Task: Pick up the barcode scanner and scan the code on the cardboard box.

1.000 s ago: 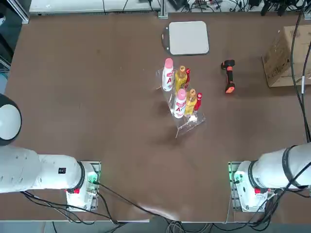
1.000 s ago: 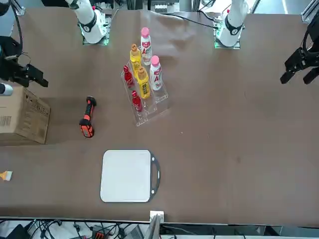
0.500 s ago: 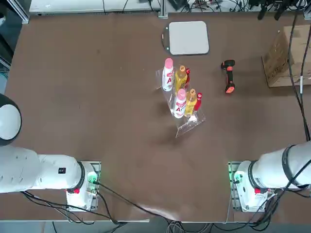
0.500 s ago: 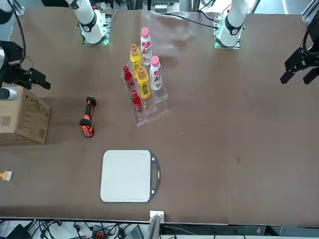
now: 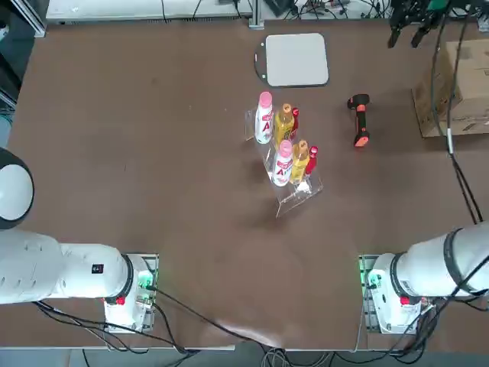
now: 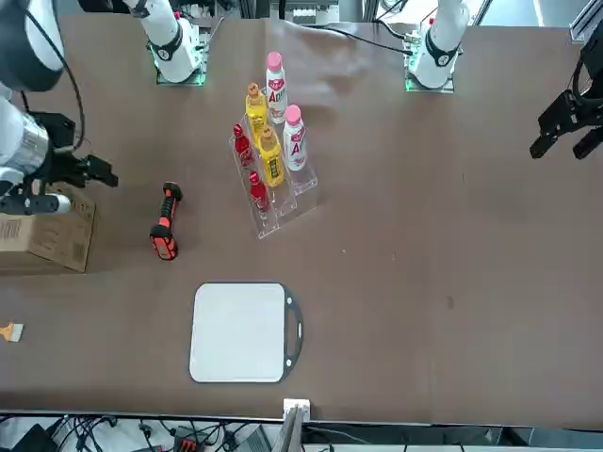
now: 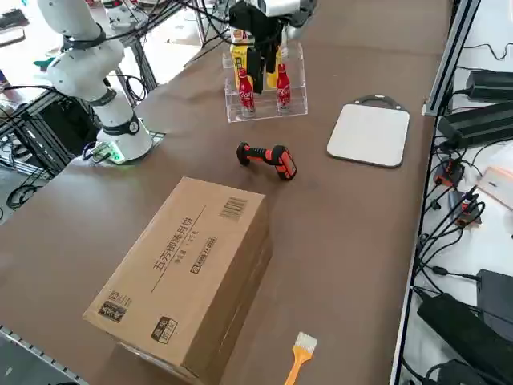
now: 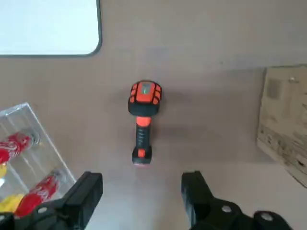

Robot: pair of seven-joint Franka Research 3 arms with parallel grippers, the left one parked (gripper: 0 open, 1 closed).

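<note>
The right hand [image 8: 141, 191] hangs in the air above the brown counter [image 5: 153, 153], its two black fingers [image 8: 86, 191] spread wide with nothing between them; seen from the wrist, the barcode scanner [image 8: 143, 120] lies on the counter below and ahead of the gap, well apart from both fingers. In the overhead view the hand [image 5: 405, 30] shows near the far edge of the counter, between the grey pad [image 5: 296, 60] and the cardboard box [image 5: 454, 88]. The barcode scanner [image 5: 359, 120] lies flat on its side, black with an orange-red end, between the clear rack of bottles [image 5: 284, 149] and the cardboard box, touching neither. From the front camera the hand [image 6: 89, 169] hovers near the barcode scanner [image 6: 165, 221] and just above the far right corner of the cardboard box [image 6: 47, 231], which carries a barcode label on its side. The side view shows the cardboard box [image 7: 184, 277] lying on its long side with printed labels and a barcode facing up, the barcode scanner [image 7: 267, 158] apart from it, and the grey pad [image 7: 369, 135] further along. A small brush with an orange handle [image 7: 299, 353] lies near the counter's edge beside the box.
</note>
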